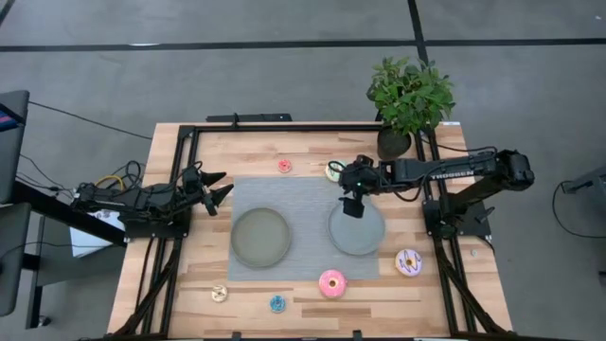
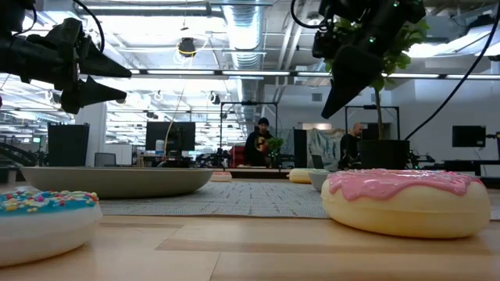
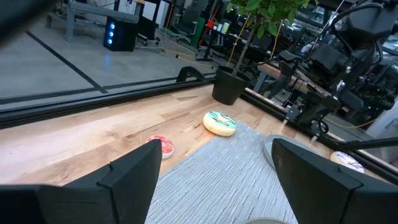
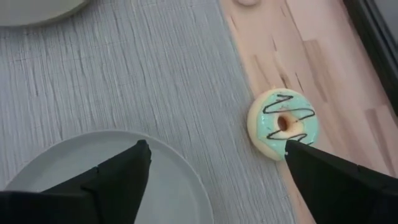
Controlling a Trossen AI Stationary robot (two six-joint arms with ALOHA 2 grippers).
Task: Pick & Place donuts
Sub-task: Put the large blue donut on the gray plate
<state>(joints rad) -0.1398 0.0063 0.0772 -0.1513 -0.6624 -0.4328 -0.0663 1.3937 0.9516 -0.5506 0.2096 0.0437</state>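
My right gripper point(image 1: 352, 206) hangs open over the far edge of the right grey-green plate point(image 1: 365, 237), fingers pointing down and holding nothing. The green-iced donut point(image 4: 283, 124) lies flat on the wood just beyond it, beside the mat. My left gripper point(image 1: 225, 185) waits open at the mat's left edge. A tiny red donut point(image 1: 284, 166) lies by the far edge of the mat. The white-purple donut point(image 1: 408, 262), pink donut point(image 1: 332, 282), tiny blue donut point(image 1: 277, 303) and tiny cream donut point(image 1: 220, 293) lie along the near side. The left plate point(image 1: 261, 237) holds nothing.
A grey mat point(image 1: 303, 199) carries both plates. A potted plant point(image 1: 407, 99) stands at the far right corner, close behind the right arm. A black frame point(image 1: 284, 128) runs along the table's far and side edges. People sit in the room beyond the table.
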